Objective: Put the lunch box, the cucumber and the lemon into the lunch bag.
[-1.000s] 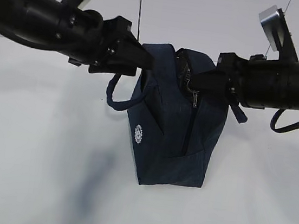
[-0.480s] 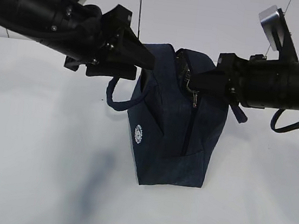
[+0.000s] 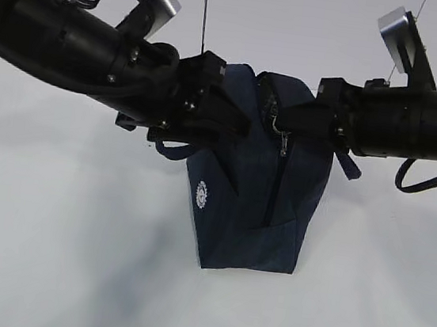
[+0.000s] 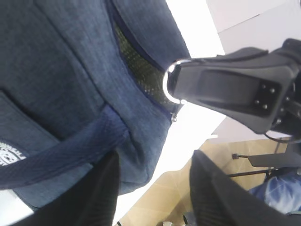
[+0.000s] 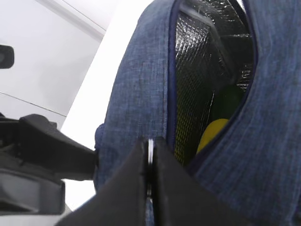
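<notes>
Table [image 3: 38, 269] lies bare and white around the lunch bag [image 3: 249, 207], which stands upright at the middle with free space on every side. The right gripper [image 5: 149, 160] is pinched together on the metal ring [image 4: 170, 84] of the zipper pull at the bag's part-open top edge, where the lemon [image 5: 211, 133] and something dark green show inside; the left gripper [image 4: 153, 188] presses against the bag's side by a handle [image 4: 61, 153], jaws apart, gripping nothing. A round white logo [image 3: 202, 194] marks the bag, its writing too small to read.
</notes>
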{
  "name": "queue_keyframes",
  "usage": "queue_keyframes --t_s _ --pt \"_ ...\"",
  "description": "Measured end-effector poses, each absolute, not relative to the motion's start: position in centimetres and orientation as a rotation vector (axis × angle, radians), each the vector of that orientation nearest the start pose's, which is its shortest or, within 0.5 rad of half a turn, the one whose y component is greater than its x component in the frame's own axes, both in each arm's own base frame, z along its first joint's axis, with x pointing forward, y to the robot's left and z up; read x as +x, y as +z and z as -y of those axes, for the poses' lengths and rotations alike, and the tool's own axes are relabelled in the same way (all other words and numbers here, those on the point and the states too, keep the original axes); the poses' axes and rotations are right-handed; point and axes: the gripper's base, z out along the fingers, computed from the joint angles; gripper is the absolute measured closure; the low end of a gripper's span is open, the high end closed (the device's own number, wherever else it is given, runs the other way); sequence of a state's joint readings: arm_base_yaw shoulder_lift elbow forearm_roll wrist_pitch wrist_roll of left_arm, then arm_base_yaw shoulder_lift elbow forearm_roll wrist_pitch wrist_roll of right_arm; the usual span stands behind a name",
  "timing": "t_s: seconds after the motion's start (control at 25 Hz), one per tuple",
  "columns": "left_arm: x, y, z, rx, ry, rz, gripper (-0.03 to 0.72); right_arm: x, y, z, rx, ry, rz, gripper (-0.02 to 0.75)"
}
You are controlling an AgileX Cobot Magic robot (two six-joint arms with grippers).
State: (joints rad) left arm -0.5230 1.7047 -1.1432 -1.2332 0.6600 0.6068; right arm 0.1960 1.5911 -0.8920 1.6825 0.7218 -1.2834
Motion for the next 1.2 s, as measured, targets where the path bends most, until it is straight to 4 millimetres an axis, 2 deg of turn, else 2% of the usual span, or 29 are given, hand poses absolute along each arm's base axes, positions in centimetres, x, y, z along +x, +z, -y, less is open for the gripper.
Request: queue_keyframes --t_s 0.52,0.84,1.0,1.12,1.2 --pt "29.2 23.8 22.9 0.295 -1.215 -2.486 0.332 30.4 24.5 -12.1 -0.214 1.120 -2.124 0.731" --pt "28.6 23.0 24.1 0.325 -1.230 -2.513 0.347 30.3 24.6 -12.3 -0.228 1.150 -2.114 0.731" --pt "28.6 22.5 24.3 0.318 -1.234 -2.526 0.411 30.2 24.7 -12.3 -0.233 1.158 -2.112 0.731" --pt "28.6 22.5 24.3 0.318 -1.234 -2.526 0.506 30.2 24.7 -12.3 -0.235 1.158 -2.111 0.731" --pt "28.6 22.5 24.3 0.324 -1.233 -2.524 0.595 30.2 24.7 -12.4 -0.236 1.159 -2.111 0.731"
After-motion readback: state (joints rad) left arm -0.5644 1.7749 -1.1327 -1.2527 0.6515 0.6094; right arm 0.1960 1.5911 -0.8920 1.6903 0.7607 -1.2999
